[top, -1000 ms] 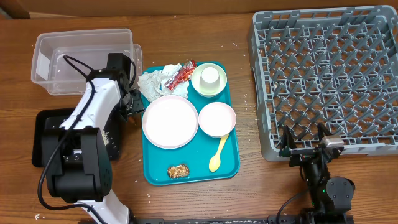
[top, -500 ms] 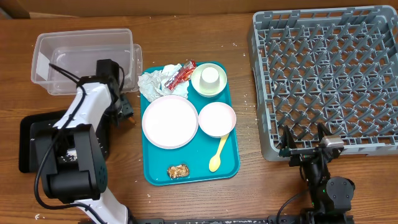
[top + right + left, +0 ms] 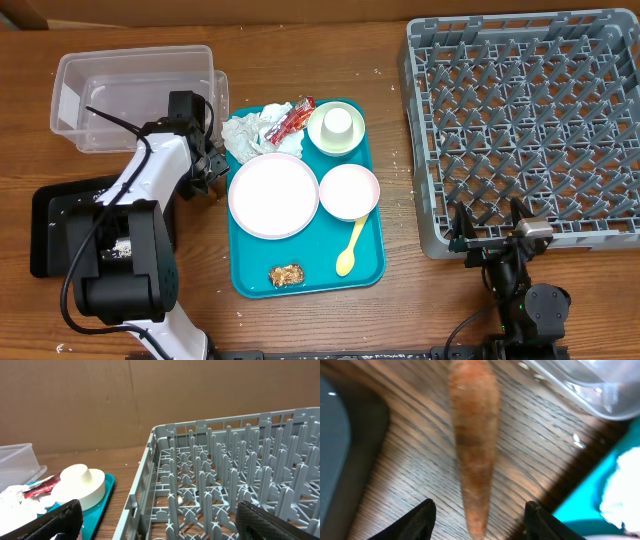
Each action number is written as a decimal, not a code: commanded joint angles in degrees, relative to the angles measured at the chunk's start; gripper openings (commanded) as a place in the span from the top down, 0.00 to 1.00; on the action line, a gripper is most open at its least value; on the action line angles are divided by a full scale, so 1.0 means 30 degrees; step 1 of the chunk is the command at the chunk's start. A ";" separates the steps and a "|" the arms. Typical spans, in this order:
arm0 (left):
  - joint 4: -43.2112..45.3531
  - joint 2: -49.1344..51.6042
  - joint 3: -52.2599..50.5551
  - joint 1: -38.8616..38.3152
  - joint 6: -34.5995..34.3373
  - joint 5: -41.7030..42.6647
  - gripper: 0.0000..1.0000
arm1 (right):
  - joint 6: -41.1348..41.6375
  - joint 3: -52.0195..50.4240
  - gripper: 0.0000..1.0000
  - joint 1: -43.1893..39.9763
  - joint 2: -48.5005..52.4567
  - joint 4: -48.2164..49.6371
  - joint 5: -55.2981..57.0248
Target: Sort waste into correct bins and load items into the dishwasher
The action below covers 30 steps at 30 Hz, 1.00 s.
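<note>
My left gripper (image 3: 205, 168) hangs low over the bare wood between the clear tub (image 3: 135, 95) and the teal tray (image 3: 240, 280). It is open (image 3: 480, 527), and the orange carrot stick (image 3: 475, 435) lies on the table with its tip between the fingers. The black tray (image 3: 55, 225) is to the left. On the teal tray are the napkin (image 3: 255, 130), red wrapper (image 3: 293, 118), plate (image 3: 273, 195), white bowl (image 3: 349, 191), green bowl (image 3: 322, 140) holding the cup (image 3: 341, 122), spoon (image 3: 351, 250) and brown chunk (image 3: 287, 274). My right gripper (image 3: 497, 237) is open and empty at the grey rack's (image 3: 530, 120) front edge.
In the left wrist view the clear tub's corner (image 3: 590, 385) is at top right, the black tray's edge (image 3: 340, 435) at left, and the teal tray (image 3: 620, 445) with the napkin (image 3: 625, 490) at right. White crumbs are scattered on the table near the trays.
The black tray has slid to the left. My left gripper swung a little left, then back toward the teal tray. The right arm has not moved.
</note>
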 commanded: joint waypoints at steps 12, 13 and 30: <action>0.2667 0.0291 -0.2251 -0.0036 -0.1399 -0.1836 0.44 | -0.0058 -0.0197 0.00 0.0073 -0.0146 0.0095 0.0189; 0.2667 0.0291 -0.2251 -0.0036 -0.1399 -0.1909 0.46 | -0.0058 -0.0197 0.00 0.0073 -0.0146 0.0095 0.0189; 0.1020 0.0015 -0.1333 -0.0036 -0.0801 -0.1727 0.83 | -0.0058 -0.0197 0.00 0.0073 -0.0146 0.0095 0.0182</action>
